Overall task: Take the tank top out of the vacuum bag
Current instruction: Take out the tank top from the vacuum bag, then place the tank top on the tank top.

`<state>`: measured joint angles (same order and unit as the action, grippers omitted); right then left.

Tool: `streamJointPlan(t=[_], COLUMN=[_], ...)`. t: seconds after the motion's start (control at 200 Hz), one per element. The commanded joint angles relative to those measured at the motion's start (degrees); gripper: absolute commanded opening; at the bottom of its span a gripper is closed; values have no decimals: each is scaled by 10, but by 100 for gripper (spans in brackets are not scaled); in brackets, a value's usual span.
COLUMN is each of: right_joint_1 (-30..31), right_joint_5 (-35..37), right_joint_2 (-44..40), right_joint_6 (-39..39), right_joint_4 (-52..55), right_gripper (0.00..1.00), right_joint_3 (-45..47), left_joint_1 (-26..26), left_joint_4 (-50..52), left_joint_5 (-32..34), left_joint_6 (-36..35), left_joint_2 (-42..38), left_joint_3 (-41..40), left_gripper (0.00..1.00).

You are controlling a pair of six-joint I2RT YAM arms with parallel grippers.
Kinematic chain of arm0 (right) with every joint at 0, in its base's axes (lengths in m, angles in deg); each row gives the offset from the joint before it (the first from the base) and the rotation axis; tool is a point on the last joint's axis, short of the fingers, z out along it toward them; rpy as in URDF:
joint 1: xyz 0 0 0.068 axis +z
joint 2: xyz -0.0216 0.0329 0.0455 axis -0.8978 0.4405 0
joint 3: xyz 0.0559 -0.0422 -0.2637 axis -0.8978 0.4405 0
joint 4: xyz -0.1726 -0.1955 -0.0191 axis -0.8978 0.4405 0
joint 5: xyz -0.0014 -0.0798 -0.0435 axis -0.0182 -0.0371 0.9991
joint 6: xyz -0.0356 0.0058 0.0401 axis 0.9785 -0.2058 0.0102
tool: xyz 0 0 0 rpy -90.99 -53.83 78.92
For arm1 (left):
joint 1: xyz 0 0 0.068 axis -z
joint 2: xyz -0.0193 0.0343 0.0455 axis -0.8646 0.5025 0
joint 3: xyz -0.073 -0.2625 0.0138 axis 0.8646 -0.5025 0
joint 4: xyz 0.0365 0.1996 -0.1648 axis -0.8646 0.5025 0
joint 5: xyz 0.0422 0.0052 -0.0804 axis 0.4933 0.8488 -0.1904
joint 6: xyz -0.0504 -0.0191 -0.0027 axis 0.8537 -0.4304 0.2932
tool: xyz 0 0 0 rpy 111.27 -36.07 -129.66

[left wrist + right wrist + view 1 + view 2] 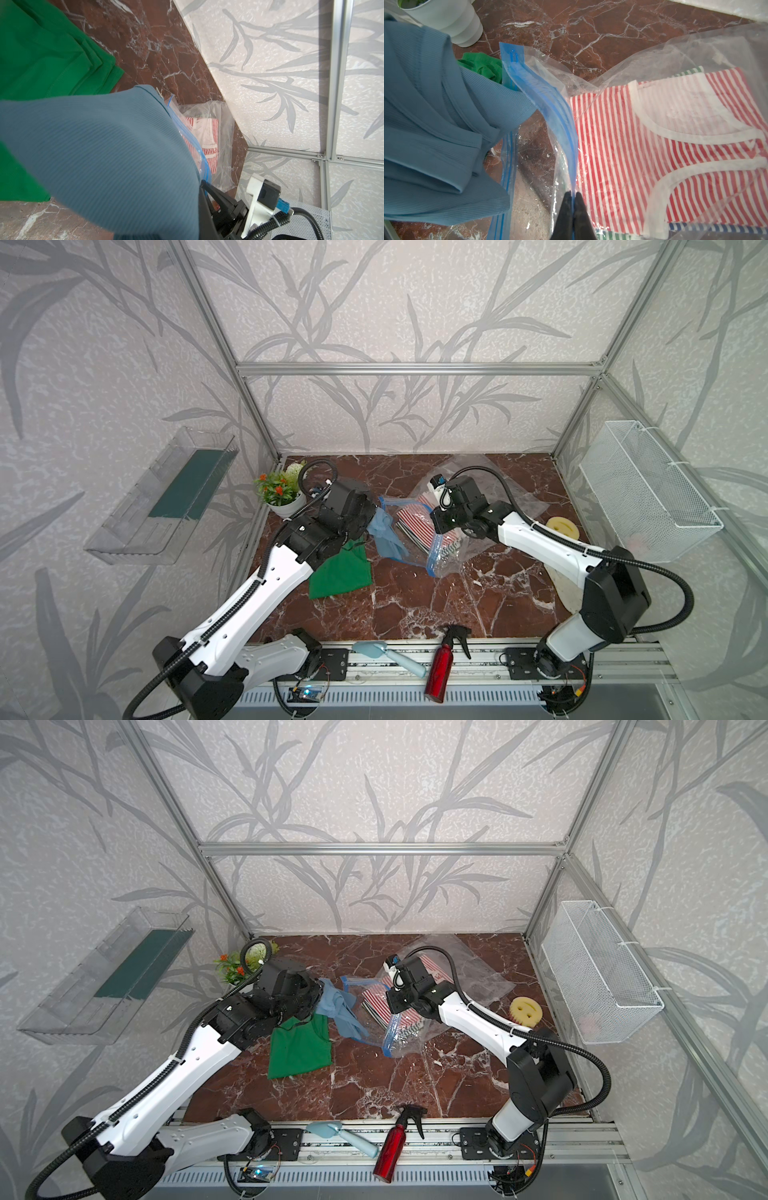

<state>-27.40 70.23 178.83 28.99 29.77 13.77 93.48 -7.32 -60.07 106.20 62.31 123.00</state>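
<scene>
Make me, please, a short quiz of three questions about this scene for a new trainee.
1. True or false: the right gripper is shut on the blue zip strip of the vacuum bag.
2. What shows through the bag's clear plastic? A) the plain green cloth; B) the red-and-white striped top; C) the yellow sponge.
3. Fill in: the left gripper holds a ____ ribbed tank top.

Key: 1 true; 2 B; 3 blue.
</scene>
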Motion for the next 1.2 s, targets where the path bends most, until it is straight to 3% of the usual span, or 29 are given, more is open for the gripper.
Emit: streamJointPlan(t=[0.0, 0.455, 1.194], right_joint_1=[-2, -1, -1], right_joint_5=[-9, -30, -75], right_joint_2=[1, 9, 35], right_joint_6=[-5, -3, 6], right_joint_4=[3, -6, -20], right_gripper=[0, 0, 0], right_joint_3=[-13, -12, -23], left_joint_1=[-15, -111, -157], left_joint_4=[16, -52, -183], left_joint_5=[47, 60, 192], left_joint_6=[-29, -97, -121], left_joint_2=[-7, 9, 110], left_joint_3=[27, 32, 20], left_gripper=[0, 0, 0])
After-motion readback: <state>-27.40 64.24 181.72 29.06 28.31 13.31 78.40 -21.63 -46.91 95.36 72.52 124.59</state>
